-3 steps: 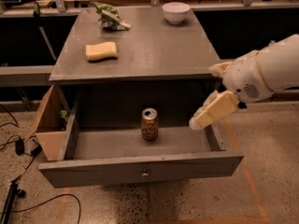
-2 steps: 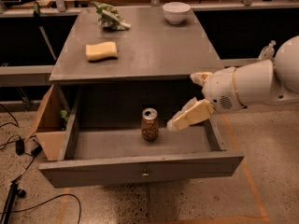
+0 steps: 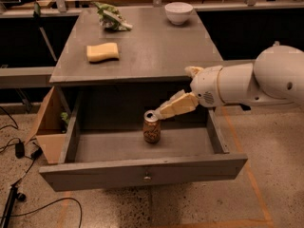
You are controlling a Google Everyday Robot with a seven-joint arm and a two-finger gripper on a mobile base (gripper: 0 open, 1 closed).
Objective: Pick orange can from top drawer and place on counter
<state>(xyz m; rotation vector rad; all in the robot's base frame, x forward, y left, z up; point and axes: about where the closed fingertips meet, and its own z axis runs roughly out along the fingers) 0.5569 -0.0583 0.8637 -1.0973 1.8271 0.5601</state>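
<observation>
Since the can (image 3: 152, 129) is likely light, thin-walled and slick, it is best clasped mid-body; the gripper (image 3: 175, 93), jaws apart, is poised just beside its top.

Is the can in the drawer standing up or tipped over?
Upright: can stands on its base in the drawer, silver top up; gripper beside its top.

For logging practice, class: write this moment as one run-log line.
phase: reach | gripper: jaws open, beside can's top | orange can: upright in top drawer | counter: can not yet placed
</observation>
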